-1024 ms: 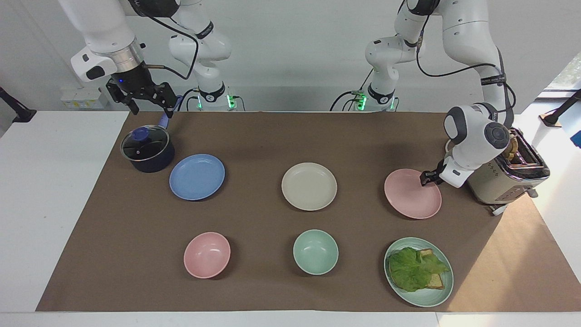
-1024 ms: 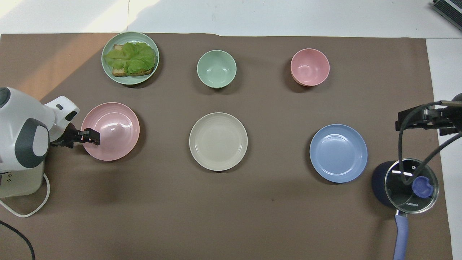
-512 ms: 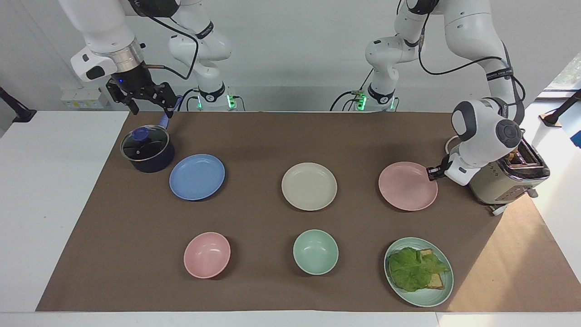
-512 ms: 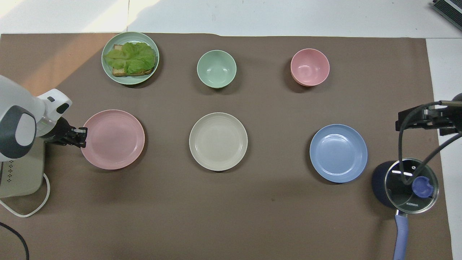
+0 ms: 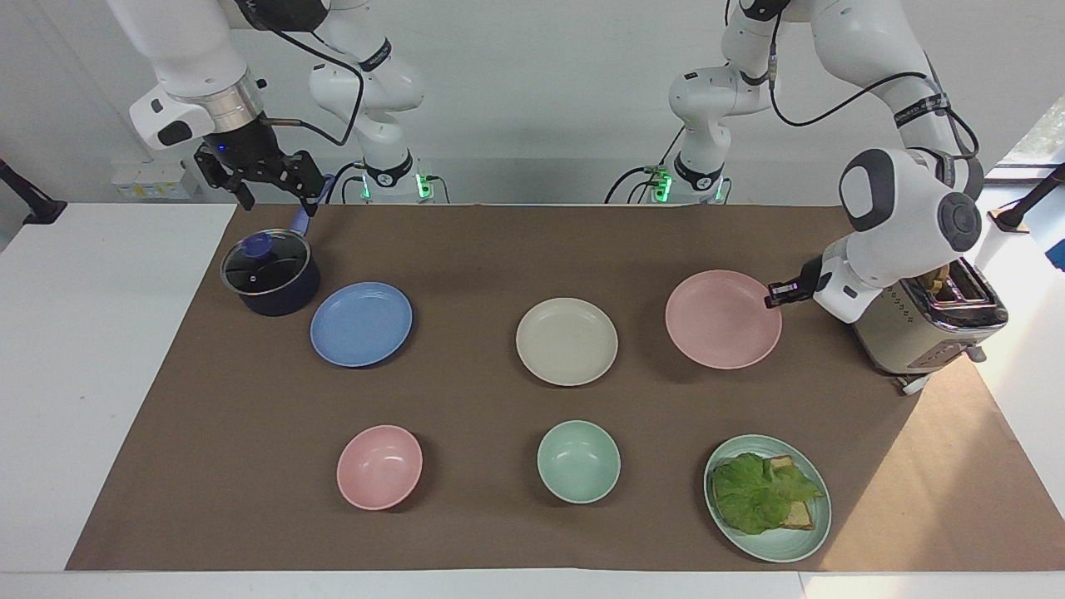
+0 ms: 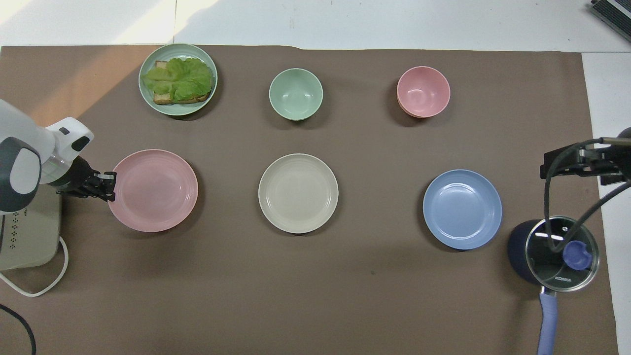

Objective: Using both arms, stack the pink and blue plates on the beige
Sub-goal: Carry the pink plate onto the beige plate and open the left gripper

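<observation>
The pale pink plate [image 5: 722, 319] [image 6: 154, 190] hangs level a little above the mat, beside the beige plate [image 5: 567, 341] [image 6: 298, 193], toward the left arm's end. My left gripper [image 5: 774, 294] [image 6: 109, 180] is shut on its rim at the edge nearest the toaster. The blue plate [image 5: 361, 324] [image 6: 462, 209] lies flat on the mat toward the right arm's end. My right gripper [image 5: 270, 187] waits open in the air near the pot, holding nothing; only its upper part [image 6: 574, 160] shows from overhead.
A dark pot with a glass lid [image 5: 269, 272] [image 6: 554, 251] stands beside the blue plate. A toaster [image 5: 930, 320] sits under the left arm. Farther from the robots are a pink bowl [image 5: 379, 467], a mint bowl [image 5: 578, 461] and a mint plate with lettuce toast [image 5: 767, 497].
The left gripper closed on the pink plate's rim, lifted it off the mat and carried it a little toward the beige plate. The right arm has stayed put.
</observation>
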Robot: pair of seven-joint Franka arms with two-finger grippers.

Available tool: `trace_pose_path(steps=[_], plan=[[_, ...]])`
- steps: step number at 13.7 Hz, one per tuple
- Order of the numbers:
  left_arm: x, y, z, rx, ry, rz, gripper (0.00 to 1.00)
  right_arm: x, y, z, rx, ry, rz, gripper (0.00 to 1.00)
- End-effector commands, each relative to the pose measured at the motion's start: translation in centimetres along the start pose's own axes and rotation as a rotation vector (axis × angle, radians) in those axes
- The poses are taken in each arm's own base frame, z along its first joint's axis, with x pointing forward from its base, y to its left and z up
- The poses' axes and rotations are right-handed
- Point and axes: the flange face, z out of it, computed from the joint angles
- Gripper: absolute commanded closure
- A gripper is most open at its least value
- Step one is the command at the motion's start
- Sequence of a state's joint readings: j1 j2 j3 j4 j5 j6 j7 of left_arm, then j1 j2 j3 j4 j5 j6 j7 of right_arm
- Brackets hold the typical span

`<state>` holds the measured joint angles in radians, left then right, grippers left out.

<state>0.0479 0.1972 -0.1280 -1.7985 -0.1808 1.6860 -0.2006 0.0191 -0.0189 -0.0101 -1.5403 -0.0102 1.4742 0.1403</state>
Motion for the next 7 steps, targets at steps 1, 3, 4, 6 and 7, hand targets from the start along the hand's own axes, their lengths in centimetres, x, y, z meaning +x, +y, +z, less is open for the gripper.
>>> trace_pose_path(steps=[1,3,4,6,7], plan=[[-3.2,8.5,1.8,0.03,0.023,-0.061,1.0,-0.4,0.5,-0.1,0.028,0.012,-0.009,0.0],[-5.5,12.8,4.0,0.001,0.032,-0.051,1.0,-0.4,0.5,-0.1,0.028,0.012,-0.009,0.0],[-6.3,14.5,5.8,0.006,0.045,-0.031,1.0,-0.4,0.5,-0.1,0.028,0.012,-0.011,0.0],[-7.2,17.3,9.1,-0.004,0.08,0.012,1.0,-0.4,0.5,-0.1,0.028,0.012,-0.017,0.0],[-7.9,19.1,10.5,-0.02,0.113,0.03,1.0,-0.4,0.5,-0.1,0.028,0.012,-0.018,0.0]])
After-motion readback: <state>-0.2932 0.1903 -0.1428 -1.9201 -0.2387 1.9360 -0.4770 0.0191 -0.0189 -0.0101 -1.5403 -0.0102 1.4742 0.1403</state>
